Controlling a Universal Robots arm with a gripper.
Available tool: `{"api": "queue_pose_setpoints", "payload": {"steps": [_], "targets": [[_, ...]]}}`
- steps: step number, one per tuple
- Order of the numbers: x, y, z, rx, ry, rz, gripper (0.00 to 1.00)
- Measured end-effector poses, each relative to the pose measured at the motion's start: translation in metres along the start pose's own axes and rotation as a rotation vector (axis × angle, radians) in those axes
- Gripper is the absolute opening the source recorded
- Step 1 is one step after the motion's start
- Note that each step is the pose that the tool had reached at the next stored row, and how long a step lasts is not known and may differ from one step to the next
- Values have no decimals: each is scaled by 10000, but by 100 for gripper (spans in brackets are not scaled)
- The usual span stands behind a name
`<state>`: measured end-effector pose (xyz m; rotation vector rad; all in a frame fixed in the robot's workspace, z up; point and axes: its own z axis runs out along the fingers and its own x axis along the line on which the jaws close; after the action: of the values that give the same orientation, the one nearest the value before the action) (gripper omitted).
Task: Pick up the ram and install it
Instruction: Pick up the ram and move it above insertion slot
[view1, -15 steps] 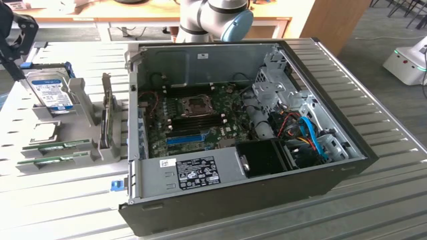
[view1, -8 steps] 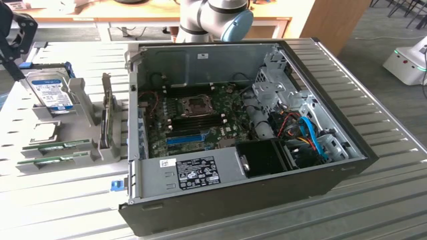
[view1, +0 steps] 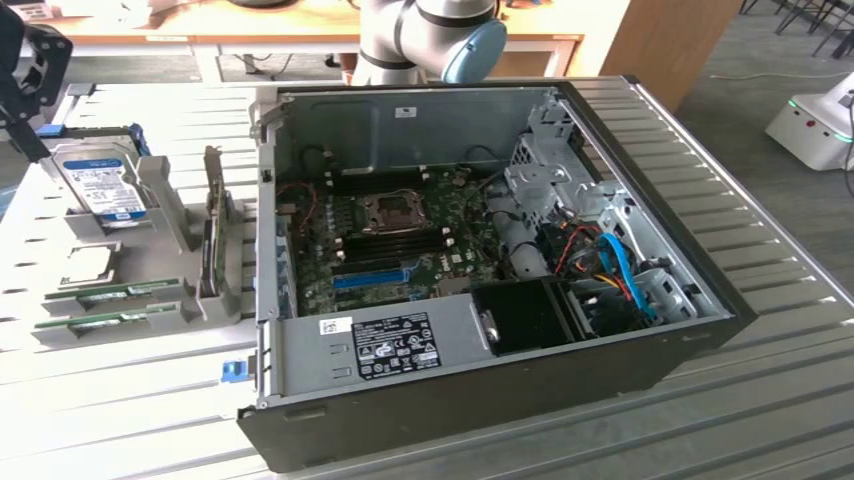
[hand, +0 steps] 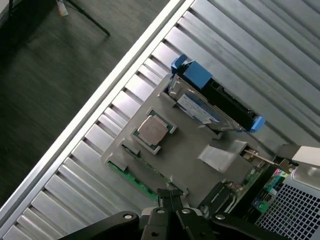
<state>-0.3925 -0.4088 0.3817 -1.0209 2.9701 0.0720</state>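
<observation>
Two green ram sticks lie side by side in slots of a grey holder (view1: 160, 300) at the exterior view's left, one (view1: 114, 291) just behind the other (view1: 107, 320). I cannot tell which one is the task's ram. In the wrist view a green stick edge (hand: 131, 178) shows along the holder's rim. My gripper (view1: 27, 100) hangs above the holder, clear of the sticks. Its black fingers (hand: 170, 199) are pressed together with nothing between them.
The holder also carries a hard drive (view1: 107, 185) with blue brackets (hand: 192, 72), a CPU (hand: 151, 130) and an upright expansion card (view1: 214, 215). The open computer case (view1: 667, 330) lies at the centre with its motherboard (view1: 400, 235) exposed. The slatted table (view1: 120, 420) ends close to the left of the holder.
</observation>
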Motion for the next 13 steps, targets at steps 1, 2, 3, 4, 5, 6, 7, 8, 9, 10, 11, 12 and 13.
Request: {"api": "queue_pose_setpoints", "payload": {"steps": [1,2,3,4,5,6,7,8,9,10,11,12,13], "targets": [[0,0,0,-2,6,-138,11],[0,0,0,-3,12,-276,11],[0,0,0,-5,17,-423,11],[0,0,0,-8,23,-560,11],[0,0,0,-9,29,-697,11],[0,0,0,-11,35,-837,11],[0,0,0,-13,41,-977,11],[0,0,0,-15,46,-1124,11],[0,0,0,-17,53,-1272,11],[0,0,0,-20,60,-1443,11],[0,0,0,-22,67,-1600,11],[0,0,0,-25,74,-1760,11],[0,0,0,-27,81,-1925,11]]}}
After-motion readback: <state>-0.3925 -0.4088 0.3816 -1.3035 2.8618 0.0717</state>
